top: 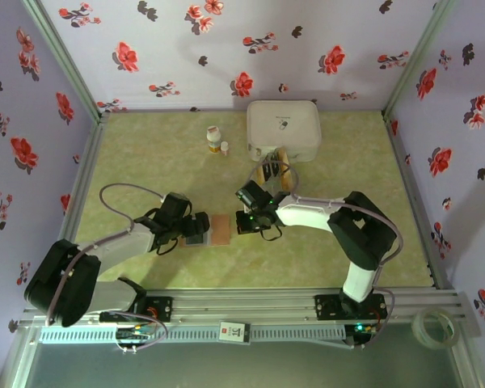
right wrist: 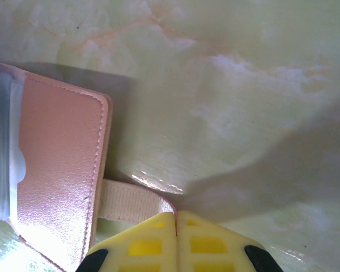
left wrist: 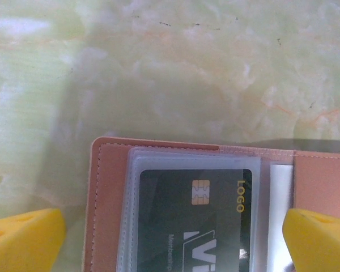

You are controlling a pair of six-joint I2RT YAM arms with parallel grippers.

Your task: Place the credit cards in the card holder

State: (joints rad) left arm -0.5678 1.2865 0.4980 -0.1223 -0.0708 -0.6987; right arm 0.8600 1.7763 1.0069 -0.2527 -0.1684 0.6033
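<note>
The card holder (top: pixel 219 229) lies open on the green marbled table (top: pixel 145 162), between the two arms near the table's middle. The left gripper (left wrist: pixel 170 243) hangs over it with jaws spread wide, one yellow fingertip (left wrist: pixel 22 238) off the holder's left edge and the other over its middle, grasping nothing. A black card (left wrist: pixel 195 221) with a gold chip sits inside a clear sleeve (left wrist: pixel 131 226) on the holder's inner face. The right gripper (right wrist: pixel 175 243), clenched tight, sits just beside the holder's right edge, where a pale elastic strap (right wrist: pixel 127 201) runs up to its fingertips. Whether the strap is pinched is unclear. A white box (top: pixel 283 128) stands well back.
</note>
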